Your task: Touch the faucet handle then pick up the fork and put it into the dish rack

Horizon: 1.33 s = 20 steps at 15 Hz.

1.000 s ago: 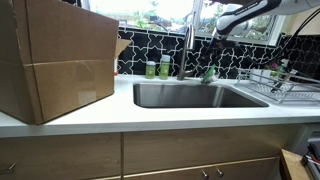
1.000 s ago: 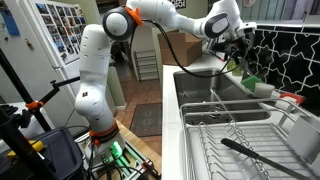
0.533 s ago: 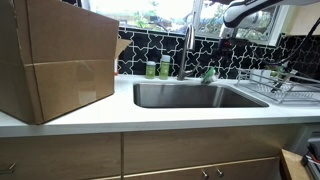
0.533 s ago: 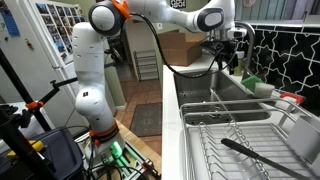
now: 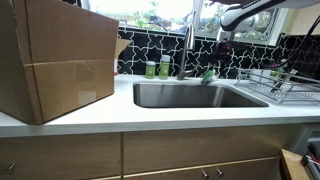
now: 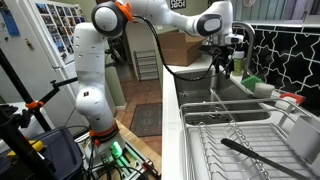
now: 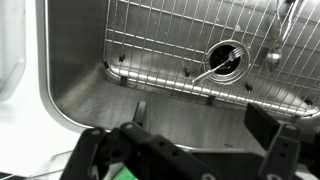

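We see the fingers spread wide, holding and touching nothing. The fork lies below them in the sink, across the drain, in line with their gap.

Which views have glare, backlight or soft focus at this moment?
In an exterior view the window is blown out, backlighting the faucet; in the wrist view the sink rim glares white and the gripper is dark and out of focus, while the sink grid is sharp; in an exterior view the dish rack is evenly lit.
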Available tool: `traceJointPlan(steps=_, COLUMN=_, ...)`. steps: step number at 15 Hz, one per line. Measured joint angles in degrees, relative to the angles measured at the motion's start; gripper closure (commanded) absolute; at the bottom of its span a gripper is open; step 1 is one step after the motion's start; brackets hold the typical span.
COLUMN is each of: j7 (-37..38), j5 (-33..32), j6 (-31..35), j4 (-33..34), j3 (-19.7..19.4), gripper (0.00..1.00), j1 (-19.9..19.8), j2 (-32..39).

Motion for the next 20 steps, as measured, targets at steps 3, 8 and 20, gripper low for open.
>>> traceJointPlan(steps=3, j7=2.34, j5=0.17, j6=1.28, j4=-1.65, j3=0.28, gripper=0.0, j1=1.84, j2=3.51)
traceJointPlan(steps=8, j7=4.95, j5=7.71, j6=11.8, j4=-5.83, j3=0.3, gripper=0.0, j1=1.38, j2=8.81)
traceJointPlan(steps=20, j7=6.54, j5=23.92, j6=25.64, j4=-4.0, j3=4.93, gripper=0.0, j1=-1.29, j2=21.57)
